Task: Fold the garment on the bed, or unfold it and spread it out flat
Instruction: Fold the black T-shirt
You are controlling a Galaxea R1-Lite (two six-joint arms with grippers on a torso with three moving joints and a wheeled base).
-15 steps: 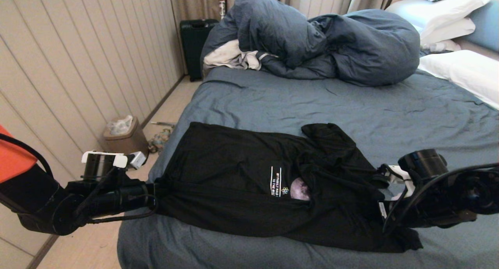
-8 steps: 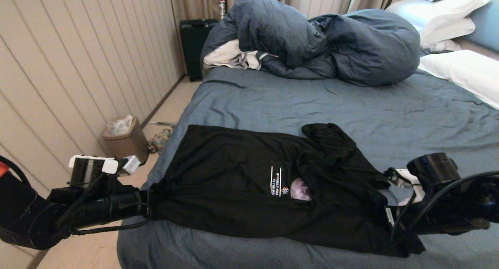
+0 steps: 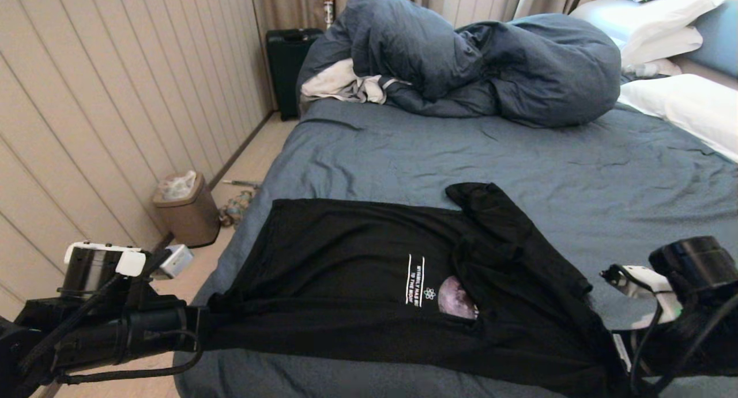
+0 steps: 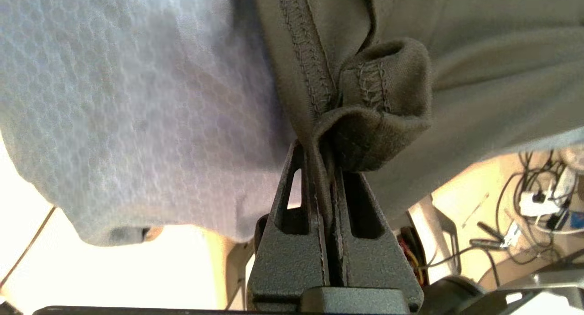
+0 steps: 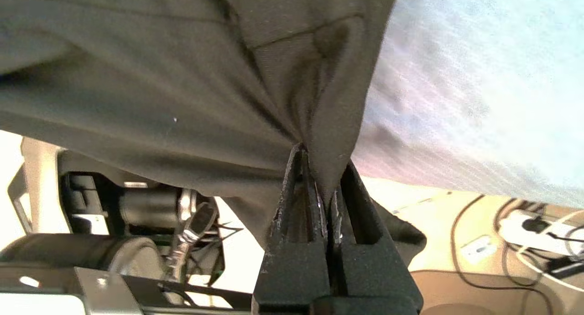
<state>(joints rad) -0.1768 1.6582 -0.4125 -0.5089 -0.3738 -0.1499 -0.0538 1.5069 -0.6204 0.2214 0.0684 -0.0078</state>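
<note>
On the bed [image 3: 519,156], black garment [image 3: 357,259] stretched, left gripper [image 4: 326,155] and right gripper [image 5: 319,169] clamped on its corners

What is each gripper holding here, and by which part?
Both hold the black T-shirt: left gripper clamps a stitched hem corner, right gripper pinches a bunched fabric edge at the opposite end.

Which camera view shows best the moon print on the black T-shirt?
The head view: the moon print lies in plain sight beside the white lettering on the T-shirt. The left and right wrist views show only pinched fabric, no print.
</note>
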